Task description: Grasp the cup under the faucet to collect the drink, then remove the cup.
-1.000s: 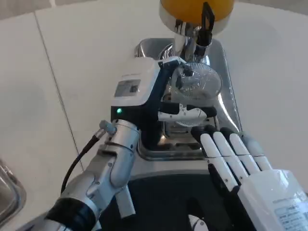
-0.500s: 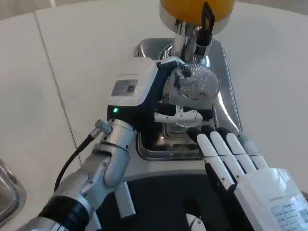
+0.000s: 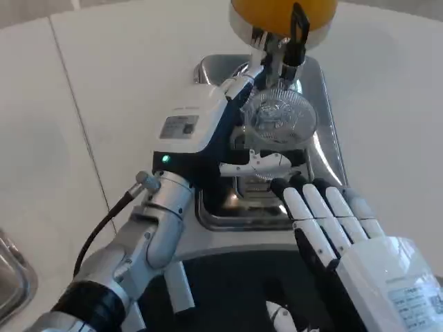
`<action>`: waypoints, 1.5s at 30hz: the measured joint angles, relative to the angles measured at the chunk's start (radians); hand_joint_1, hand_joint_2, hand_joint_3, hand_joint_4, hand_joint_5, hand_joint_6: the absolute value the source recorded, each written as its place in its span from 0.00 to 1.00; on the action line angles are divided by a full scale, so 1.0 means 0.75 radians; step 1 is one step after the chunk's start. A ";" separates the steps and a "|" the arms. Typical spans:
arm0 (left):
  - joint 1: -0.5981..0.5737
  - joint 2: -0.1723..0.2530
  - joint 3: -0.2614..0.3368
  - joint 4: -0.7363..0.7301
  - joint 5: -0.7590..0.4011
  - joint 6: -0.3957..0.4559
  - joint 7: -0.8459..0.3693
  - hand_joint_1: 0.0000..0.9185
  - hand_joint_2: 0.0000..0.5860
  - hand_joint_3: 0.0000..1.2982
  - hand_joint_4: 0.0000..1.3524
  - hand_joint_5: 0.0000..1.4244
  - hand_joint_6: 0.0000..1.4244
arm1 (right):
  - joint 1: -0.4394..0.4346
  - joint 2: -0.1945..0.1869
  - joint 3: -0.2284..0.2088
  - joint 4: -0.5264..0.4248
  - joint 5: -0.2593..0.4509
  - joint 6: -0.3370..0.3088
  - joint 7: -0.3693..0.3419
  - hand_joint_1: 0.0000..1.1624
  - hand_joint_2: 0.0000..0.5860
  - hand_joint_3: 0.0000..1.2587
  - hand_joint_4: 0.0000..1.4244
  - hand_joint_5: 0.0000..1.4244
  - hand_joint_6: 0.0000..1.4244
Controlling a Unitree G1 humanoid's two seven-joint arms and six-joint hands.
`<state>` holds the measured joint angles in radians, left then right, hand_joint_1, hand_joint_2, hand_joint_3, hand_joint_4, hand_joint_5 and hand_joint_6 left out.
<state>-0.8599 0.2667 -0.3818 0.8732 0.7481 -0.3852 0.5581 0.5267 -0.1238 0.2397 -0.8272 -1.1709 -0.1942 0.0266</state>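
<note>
A clear plastic cup (image 3: 279, 119) stands on the steel drip tray (image 3: 325, 145), under the faucet (image 3: 282, 55) of the orange drink dispenser (image 3: 282, 15). My left hand (image 3: 208, 131) wraps the cup from the left, one finger reaching behind it by the faucet and another across its near side. The cup looks empty; whether liquid flows is unclear. My right hand (image 3: 339, 228) hovers near the tray's front edge, fingers straight and together, holding nothing.
The white table (image 3: 124, 76) spreads to the left and right of the tray. A metal object (image 3: 10, 277) shows at the lower left edge. The black lever (image 3: 299, 28) sits on the faucet above the cup.
My left hand has begun to open its fingers around the cup, its upper finger now reaching the spout. The right hand has barely shifted.
</note>
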 measured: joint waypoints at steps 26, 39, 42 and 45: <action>0.080 0.185 0.081 -0.212 -0.145 -0.049 -0.183 0.00 0.00 0.02 0.01 0.24 0.21 | 0.009 -0.004 0.071 0.017 -0.024 0.004 -0.027 0.27 0.93 0.02 0.00 0.00 0.00; 0.356 0.435 0.274 -0.586 -0.193 -0.044 -0.314 0.00 0.00 0.00 0.00 0.10 0.09 | 0.044 -0.006 0.061 0.017 -0.020 0.003 -0.083 0.26 0.92 0.02 0.00 0.00 0.00; 0.504 0.518 0.324 -0.760 -0.183 -0.020 -0.375 0.00 0.01 0.00 0.00 0.04 0.04 | 0.054 -0.003 0.062 0.012 -0.018 0.002 -0.092 0.26 0.92 0.02 0.00 0.00 0.00; 0.638 0.580 0.360 -0.935 -0.114 0.035 -0.423 0.00 0.01 0.00 0.00 0.00 0.00 | 0.053 0.002 0.064 0.005 -0.014 0.003 -0.092 0.25 0.92 0.02 0.00 0.00 0.00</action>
<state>-0.3815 0.7019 -0.1115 0.1718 0.6628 -0.3586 0.2407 0.5663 -0.1221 0.2876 -0.8232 -1.1815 -0.1922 -0.0427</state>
